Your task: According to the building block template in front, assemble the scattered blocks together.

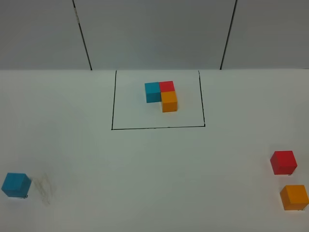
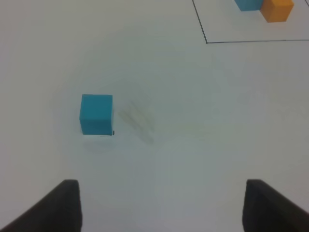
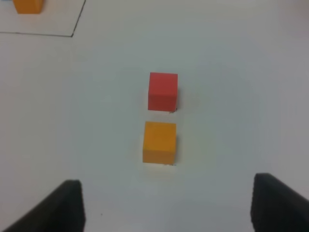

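The left claw (image 2: 161,209) is hanging wide and empty, short of the blue cube (image 1: 16,184) at the overhead frame's lower left. The right claw (image 3: 166,209), also gaping empty, is facing the orange cube (image 1: 294,197) at lower right, with the red cube (image 1: 283,162) just beyond. At upper centre, the L-shaped template (image 1: 161,95) is sitting inside its black frame (image 1: 112,101) on the white counter (image 1: 145,169).

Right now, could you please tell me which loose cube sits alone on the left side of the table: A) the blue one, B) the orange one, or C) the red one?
A: the loose blue cube sits alone at the left, while the red cube and orange cube lie close together at the right.
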You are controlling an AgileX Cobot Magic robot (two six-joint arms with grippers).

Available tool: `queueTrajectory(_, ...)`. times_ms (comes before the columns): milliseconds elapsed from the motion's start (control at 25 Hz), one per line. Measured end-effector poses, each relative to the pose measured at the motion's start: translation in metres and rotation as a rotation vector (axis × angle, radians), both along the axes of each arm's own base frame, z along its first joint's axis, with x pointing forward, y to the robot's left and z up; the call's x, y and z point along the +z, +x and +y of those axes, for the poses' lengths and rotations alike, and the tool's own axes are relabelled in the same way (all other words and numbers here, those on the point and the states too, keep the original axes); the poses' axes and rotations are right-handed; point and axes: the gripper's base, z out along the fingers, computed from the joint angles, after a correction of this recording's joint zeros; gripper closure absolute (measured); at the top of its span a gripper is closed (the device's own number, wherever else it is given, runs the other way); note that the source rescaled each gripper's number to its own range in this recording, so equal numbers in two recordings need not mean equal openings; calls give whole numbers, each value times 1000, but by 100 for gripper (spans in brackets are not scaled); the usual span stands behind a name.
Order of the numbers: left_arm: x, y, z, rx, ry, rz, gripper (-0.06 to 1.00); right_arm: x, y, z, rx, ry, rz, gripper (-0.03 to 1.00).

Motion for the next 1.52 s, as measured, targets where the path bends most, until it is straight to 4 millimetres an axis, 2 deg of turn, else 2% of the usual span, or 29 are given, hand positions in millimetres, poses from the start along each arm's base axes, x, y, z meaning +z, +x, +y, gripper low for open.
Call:
queueTrajectory(1400,0,0,0,1,1,0,22,0,0,0,0,0,0,34)
queueTrajectory(1520,0,1,3,35,-4,9,25,0,0,0,1,-1,0,34)
